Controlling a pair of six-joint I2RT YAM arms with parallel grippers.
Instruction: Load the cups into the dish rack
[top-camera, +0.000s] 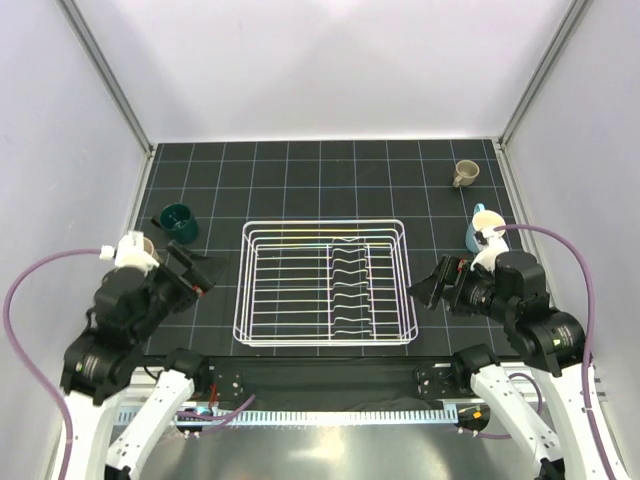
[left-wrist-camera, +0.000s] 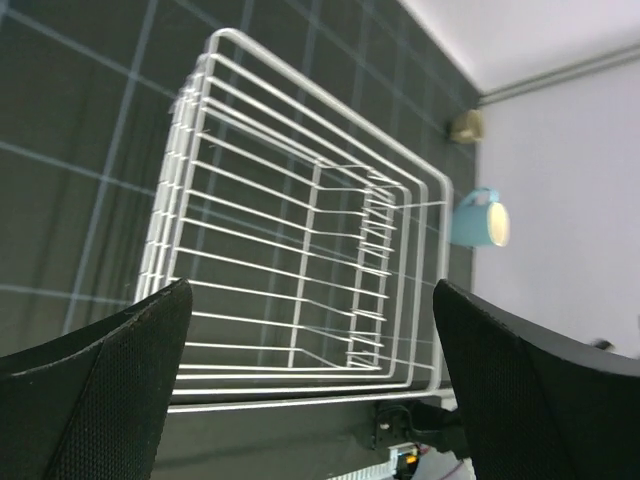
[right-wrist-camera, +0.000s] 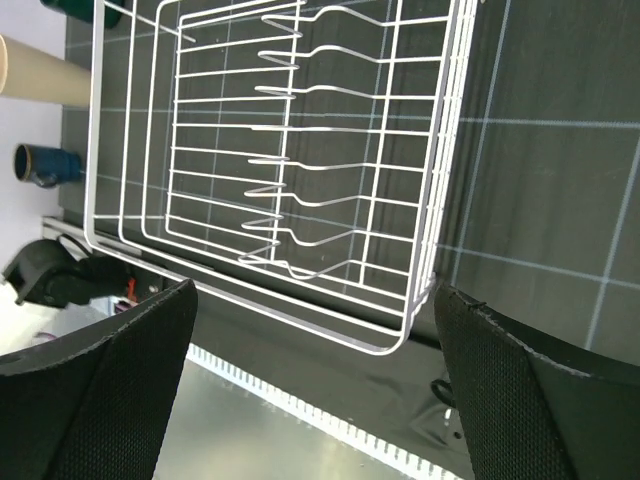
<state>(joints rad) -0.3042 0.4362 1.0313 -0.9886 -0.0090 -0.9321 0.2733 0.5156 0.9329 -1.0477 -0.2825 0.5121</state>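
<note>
The white wire dish rack (top-camera: 325, 222) stands mid-table with nothing in it. It also shows in the left wrist view (left-wrist-camera: 306, 250) and the right wrist view (right-wrist-camera: 92, 120). A dark teal mug (top-camera: 180, 220) stands left of it. A beige cup (top-camera: 143, 246) shows behind my left wrist. A small tan mug (top-camera: 465, 173) is at the far right. A light blue mug (top-camera: 478, 228) lies beside my right wrist. My left gripper (top-camera: 200, 275) is open and empty left of the rack. My right gripper (top-camera: 432, 285) is open and empty right of it.
The right wrist view shows the beige cup (right-wrist-camera: 40, 75) standing upright and a dark blue mug (right-wrist-camera: 45, 163) near the left arm. The left wrist view shows the light blue mug (left-wrist-camera: 480, 220) and tan mug (left-wrist-camera: 465, 125) by the right wall. White walls enclose the mat.
</note>
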